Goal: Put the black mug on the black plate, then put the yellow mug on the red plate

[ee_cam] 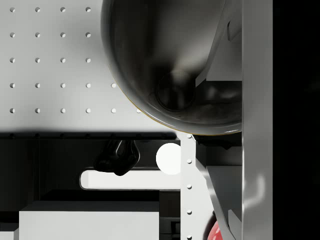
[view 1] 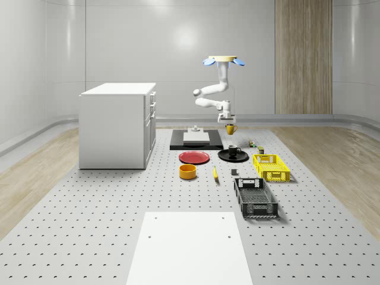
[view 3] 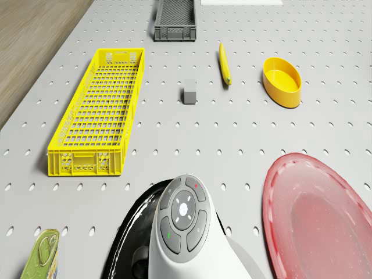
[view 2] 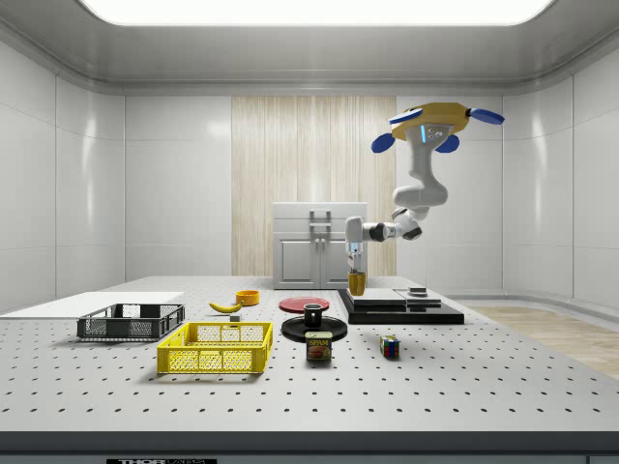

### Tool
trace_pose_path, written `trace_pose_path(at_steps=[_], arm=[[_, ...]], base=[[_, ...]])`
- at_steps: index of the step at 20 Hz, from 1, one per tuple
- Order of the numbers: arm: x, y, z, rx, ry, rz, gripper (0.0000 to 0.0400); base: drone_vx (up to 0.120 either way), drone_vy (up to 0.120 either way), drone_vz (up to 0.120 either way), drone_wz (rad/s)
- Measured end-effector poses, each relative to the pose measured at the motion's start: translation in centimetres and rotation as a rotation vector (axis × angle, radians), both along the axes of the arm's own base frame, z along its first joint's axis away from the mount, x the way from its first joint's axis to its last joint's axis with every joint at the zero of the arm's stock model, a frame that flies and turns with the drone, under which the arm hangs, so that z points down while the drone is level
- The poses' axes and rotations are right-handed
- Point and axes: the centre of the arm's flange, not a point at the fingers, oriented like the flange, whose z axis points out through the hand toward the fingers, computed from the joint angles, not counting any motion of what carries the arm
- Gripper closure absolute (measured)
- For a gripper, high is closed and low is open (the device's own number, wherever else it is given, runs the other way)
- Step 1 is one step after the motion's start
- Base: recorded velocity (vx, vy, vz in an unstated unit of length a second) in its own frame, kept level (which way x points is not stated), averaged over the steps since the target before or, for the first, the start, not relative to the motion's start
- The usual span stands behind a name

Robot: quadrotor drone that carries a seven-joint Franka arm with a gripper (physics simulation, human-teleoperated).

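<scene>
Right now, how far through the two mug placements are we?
The first is done: the black mug sits on the black plate. The second is in hand: the hovering drone holds the yellow mug in its gripper, in the air. Left: carry it to the bare red plate and set it down.

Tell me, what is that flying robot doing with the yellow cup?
The drone hovers above the far end of the table, its arm bent downward. Its tool holds the yellow mug up in the air, off the table. The black mug already sits on the black plate. The red plate beside it has nothing on it, so the yellow mug probably goes there next.
</scene>
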Motion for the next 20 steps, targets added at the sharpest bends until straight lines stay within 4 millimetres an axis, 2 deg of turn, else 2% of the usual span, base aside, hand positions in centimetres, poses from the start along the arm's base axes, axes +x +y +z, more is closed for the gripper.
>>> trace_pose_path(at_steps=[20], arm=[[0.00, 0.00, 0.00, 0.000, 0.000, 0.000, 0.0300]], base=[[0.120, -0.120, 0.000, 0.000]])
